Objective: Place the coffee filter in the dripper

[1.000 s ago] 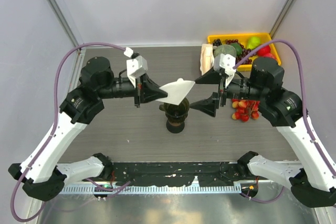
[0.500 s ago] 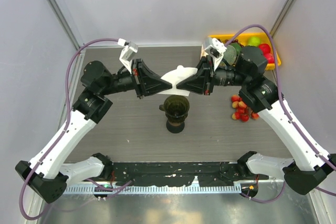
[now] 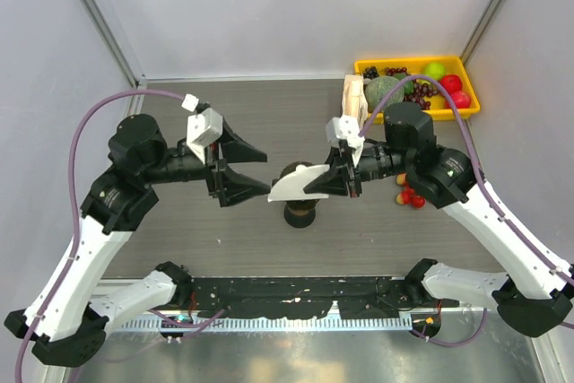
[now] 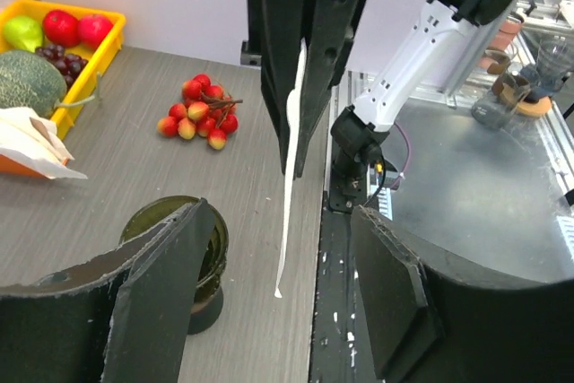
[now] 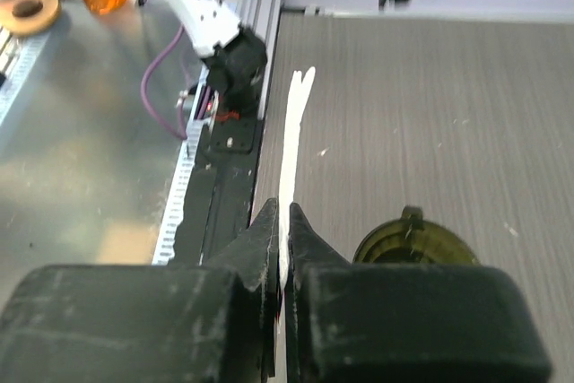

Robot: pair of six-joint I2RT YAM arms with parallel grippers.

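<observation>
My right gripper (image 3: 316,187) pinches the filter (image 3: 287,190) by one edge, flat and unopened, high above the dripper (image 3: 300,214). My left gripper (image 3: 260,175) gapes wide and empty, left of the dripper. Released like this, the filter would likely skid off the rim.

We're in a robotics lab test cell: pale panels (image 3: 296,6) on aluminium posts (image 3: 94,11) behind the jaws, grey counter (image 3: 224,230) beneath them, black mounting rail (image 3: 296,291), purple cables (image 3: 148,91).
</observation>
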